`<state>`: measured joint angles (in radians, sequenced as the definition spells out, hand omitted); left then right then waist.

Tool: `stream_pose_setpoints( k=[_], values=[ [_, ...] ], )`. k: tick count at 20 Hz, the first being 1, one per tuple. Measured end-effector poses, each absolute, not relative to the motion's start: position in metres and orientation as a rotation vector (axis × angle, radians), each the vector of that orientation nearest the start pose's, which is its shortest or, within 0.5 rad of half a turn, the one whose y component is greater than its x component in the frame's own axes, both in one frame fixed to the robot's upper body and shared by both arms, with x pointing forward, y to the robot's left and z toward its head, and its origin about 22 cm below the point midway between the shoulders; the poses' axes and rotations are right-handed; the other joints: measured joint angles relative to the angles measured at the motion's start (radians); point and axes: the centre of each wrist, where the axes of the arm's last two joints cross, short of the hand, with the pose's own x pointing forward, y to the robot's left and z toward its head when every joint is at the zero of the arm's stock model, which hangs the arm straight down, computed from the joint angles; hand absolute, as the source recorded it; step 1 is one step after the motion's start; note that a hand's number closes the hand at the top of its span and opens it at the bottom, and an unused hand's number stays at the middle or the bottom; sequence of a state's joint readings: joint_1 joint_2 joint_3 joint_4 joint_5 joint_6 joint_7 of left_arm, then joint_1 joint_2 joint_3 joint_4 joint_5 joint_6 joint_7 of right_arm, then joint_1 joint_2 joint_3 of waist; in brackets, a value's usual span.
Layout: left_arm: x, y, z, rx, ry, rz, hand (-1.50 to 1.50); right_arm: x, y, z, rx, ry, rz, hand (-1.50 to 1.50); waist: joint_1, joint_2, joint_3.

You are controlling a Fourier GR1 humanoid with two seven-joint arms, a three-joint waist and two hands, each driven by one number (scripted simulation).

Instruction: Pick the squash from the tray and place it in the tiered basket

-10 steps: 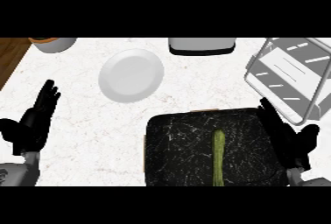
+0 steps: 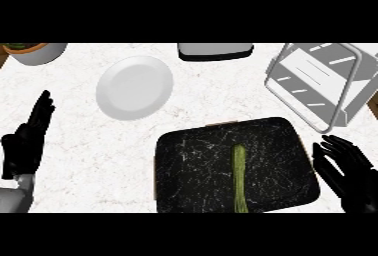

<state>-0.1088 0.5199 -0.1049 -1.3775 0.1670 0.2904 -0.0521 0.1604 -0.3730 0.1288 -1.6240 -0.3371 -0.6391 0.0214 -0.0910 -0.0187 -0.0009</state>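
Observation:
A long thin green squash (image 2: 240, 178) lies lengthwise on the black marbled tray (image 2: 192, 165) at the lower middle. The grey wire tiered basket (image 2: 317, 82) stands at the upper right, beyond the tray's far right corner. My right hand (image 2: 347, 172) is open just off the tray's right edge, fingers spread and pointing up-left, not touching the squash. At the left edge my left hand (image 2: 28, 140) rests open with its fingers up.
A white plate (image 2: 135, 87) sits on the marble counter left of centre. A grey pot with a plant (image 2: 33, 51) is at the top left corner. A grey and black box-like appliance (image 2: 214, 50) shows at the top middle.
My right hand has sunk lower and drifted slightly right, off the tray's right edge. The left hand, squash and tray have not moved.

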Motion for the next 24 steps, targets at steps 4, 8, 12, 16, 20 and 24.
stream_pose_setpoints(
  k=[4,8,12,16,20,24],
  values=[
    [0.263,0.33,0.022,0.482,-1.523,-0.156,0.0,0.155,-0.281,-0.011,-0.687,-1.281,-0.524,-1.5,0.009,0.004,-0.003],
    [0.267,0.32,0.026,0.472,-1.525,-0.185,0.0,0.114,-0.26,0.006,-0.759,-1.253,-0.488,-1.5,0.039,0.012,-0.005],
    [0.272,0.312,0.032,0.458,-1.535,-0.212,0.0,0.08,-0.262,0.024,-0.746,-1.172,-0.299,-1.5,0.067,0.022,-0.008],
    [0.278,0.304,0.038,0.443,-1.549,-0.233,0.0,0.063,-0.268,0.049,-0.707,-1.062,-0.108,-1.5,0.093,0.032,-0.01],
    [0.283,0.297,0.04,0.433,-1.557,-0.248,0.0,0.067,-0.273,0.084,-0.696,-0.973,0.013,-1.5,0.115,0.037,-0.01],
    [0.284,0.29,0.041,0.417,-1.563,-0.262,0.0,0.081,-0.273,0.117,-0.699,-0.9,0.064,-1.5,0.13,0.037,-0.009]
  ],
)
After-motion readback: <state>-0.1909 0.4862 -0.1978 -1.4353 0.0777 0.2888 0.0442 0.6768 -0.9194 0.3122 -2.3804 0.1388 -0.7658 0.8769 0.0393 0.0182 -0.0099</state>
